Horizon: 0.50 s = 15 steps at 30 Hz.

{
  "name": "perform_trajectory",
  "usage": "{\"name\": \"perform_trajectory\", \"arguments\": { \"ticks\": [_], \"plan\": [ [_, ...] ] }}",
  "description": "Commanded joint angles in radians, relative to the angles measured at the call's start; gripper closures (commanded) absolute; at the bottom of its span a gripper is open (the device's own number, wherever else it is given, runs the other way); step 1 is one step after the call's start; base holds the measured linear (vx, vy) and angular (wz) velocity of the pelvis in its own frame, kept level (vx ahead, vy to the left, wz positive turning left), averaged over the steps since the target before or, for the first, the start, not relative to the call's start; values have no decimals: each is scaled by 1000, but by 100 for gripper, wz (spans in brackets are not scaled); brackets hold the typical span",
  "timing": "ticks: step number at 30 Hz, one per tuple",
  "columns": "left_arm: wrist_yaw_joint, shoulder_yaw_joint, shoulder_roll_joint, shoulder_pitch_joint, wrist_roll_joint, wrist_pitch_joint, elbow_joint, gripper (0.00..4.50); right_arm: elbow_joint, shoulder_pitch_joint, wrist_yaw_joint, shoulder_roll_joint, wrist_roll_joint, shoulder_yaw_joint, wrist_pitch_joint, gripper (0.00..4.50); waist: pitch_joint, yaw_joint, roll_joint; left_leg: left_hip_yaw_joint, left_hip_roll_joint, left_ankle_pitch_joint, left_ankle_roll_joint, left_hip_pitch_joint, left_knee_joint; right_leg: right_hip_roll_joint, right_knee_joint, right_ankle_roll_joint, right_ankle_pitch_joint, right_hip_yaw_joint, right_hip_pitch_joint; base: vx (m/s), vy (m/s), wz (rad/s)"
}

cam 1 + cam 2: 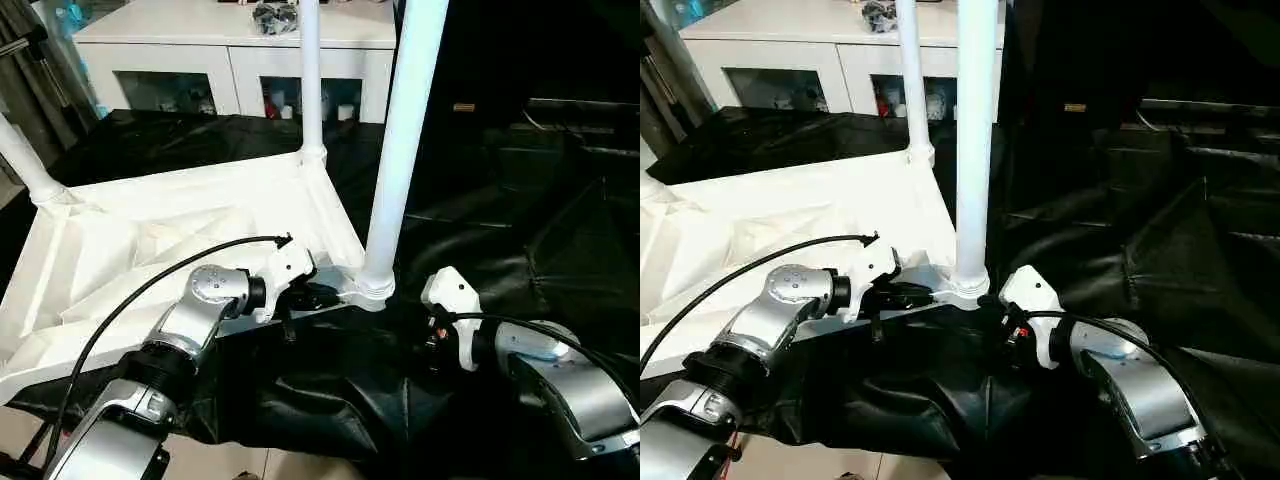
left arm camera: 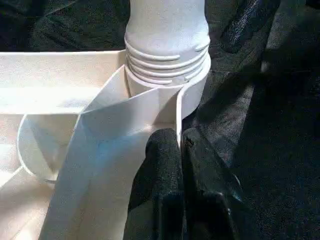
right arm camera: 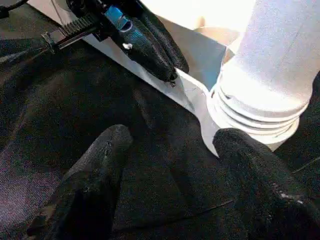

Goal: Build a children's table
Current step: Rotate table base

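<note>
The white tabletop (image 1: 150, 240) lies upside down on a black cloth (image 1: 520, 250), with its ribbed underside facing up. Three white legs stand in the corner sockets: one near leg (image 1: 400, 150) at about 5 o'clock of the tabletop, one far leg (image 1: 311, 80) at about 1 o'clock, and one left leg (image 1: 25, 160) at about 10 o'clock. The corner at 7 o'clock is cut off by the edge, so I cannot tell if the fourth leg is in place. The near leg shows some thread rings above its socket (image 2: 167, 75), so in my judgement it is maybe not yet screwed fully down.

The left claw (image 1: 318, 296) is clenched on the thin wall of the tabletop rim, just beside the near socket at its 9 o'clock, and it seems to keep the tabletop steady. The right claw (image 3: 170, 165) is released, its fingers (image 3: 95, 175) spread above the cloth near the base of this leg at about 4 o'clock, grasping nothing.

A white cabinet (image 1: 230, 60) with glass doors stands behind, at 12 o'clock.
</note>
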Motion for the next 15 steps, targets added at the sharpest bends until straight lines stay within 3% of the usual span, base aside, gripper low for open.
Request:
{"name": "perform_trajectory", "arguments": {
  "ticks": [1, 15],
  "plan": [
    [-20, -20, 11, 11, 18, 10, 25, 438, -20, -3, -2, -7, 12, 9, 9, 138, -61, 5, -22, 14, -5, -207, 54, 7, -60, -13, -62, -212, -170, 6, 56, 0, 0, 0],
    [-20, -20, 11, 11, 18, 10, 25, 438, -20, -3, -2, -7, 12, 9, 9, 138, -60, 5, -23, 14, -5, -215, 51, 7, -60, -13, -63, -210, -177, 6, 55, 0, 0, 0]
  ]
}}
